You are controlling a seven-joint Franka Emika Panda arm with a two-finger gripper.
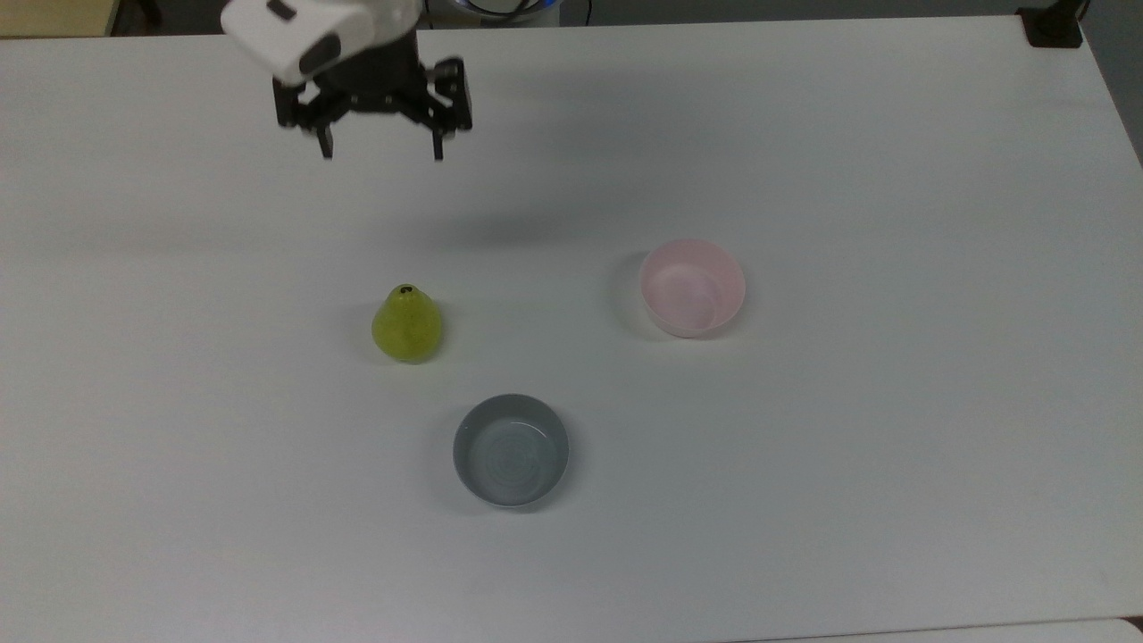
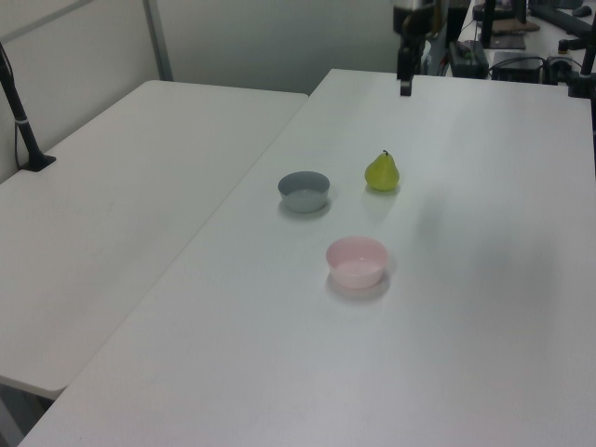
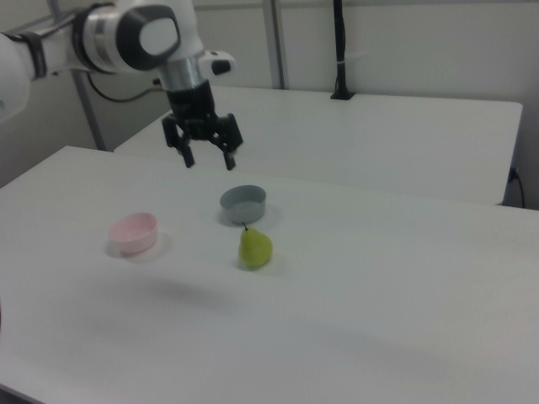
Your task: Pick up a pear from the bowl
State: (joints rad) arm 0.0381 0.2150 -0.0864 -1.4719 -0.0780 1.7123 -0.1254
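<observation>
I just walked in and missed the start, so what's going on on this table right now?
A robot arm's end effector hangs open above the white table, holding nothing. The pear stands upright on the table by itself, away from the end effector. The pink bowl and the grey bowl both sit empty, each apart from the pear.

Matt white surface (image 1: 804, 134). Glossy, smooth bowl (image 1: 693, 288) and grey bowl (image 1: 511, 451). Pear (image 1: 406, 324) with a slightly shiny skin.
</observation>
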